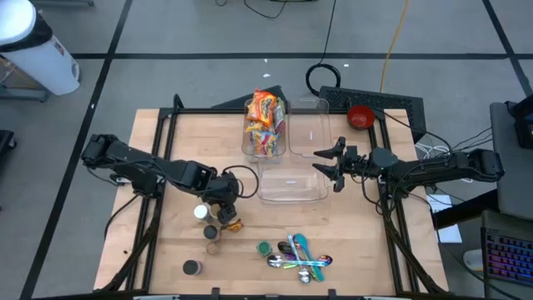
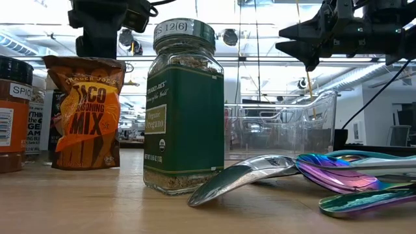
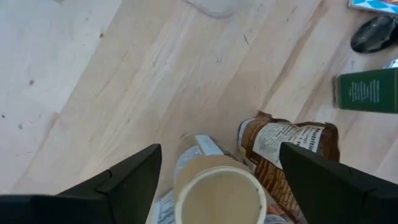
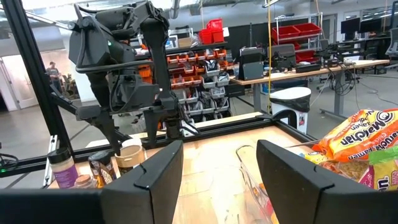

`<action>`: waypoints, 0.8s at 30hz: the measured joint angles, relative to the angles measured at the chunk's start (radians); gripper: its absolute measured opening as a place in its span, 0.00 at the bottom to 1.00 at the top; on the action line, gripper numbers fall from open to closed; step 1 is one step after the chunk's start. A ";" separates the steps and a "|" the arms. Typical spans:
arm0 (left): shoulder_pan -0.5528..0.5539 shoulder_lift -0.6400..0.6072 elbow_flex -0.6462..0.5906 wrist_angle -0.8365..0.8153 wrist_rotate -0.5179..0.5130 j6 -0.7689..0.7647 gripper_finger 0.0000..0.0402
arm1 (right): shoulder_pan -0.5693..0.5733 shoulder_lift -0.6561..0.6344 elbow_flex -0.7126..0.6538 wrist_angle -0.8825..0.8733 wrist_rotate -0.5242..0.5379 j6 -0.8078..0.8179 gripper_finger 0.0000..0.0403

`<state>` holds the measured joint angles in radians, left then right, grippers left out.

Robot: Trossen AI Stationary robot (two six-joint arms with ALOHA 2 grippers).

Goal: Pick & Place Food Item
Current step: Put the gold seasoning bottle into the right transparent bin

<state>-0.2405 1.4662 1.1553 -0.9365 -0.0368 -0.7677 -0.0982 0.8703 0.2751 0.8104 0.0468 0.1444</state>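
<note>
**Left hand spread above the spice jars, right hand idle by the bins**

In the high view we see the left hand at the centre-left of the frame, just above a cluster of small food items on the desk. Its fingers stand wide apart. In the left wrist view a jar with a tan lid sits directly between those fingers, at the bottom centre of the frame, untouched by either one. Just beside the jar lies a brown taco seasoning packet, and further toward the right edge we see a green oregano jar.

The right hand hovers at the centre-right of the high view, over the right rim of an empty clear bin. Its fingers are partly open and hold nothing. Above that bin in the frame, a second clear bin holds bright ramen packets.

At the lower centre of the high view lie several iridescent spoons.
</note>
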 joint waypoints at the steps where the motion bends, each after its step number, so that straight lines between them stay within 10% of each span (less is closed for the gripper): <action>1: 0.000 0.000 0.000 -0.002 0.000 0.010 0.85 | 0.000 0.000 0.000 0.000 0.000 0.000 0.49; 24: -0.071 0.000 0.000 -0.115 0.029 0.058 0.82 | 0.000 0.000 0.000 0.000 0.000 -0.001 0.49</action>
<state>-0.3112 1.4662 1.1549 -1.0519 -0.0079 -0.7095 -0.0982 0.8703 0.2752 0.8104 0.0471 0.1434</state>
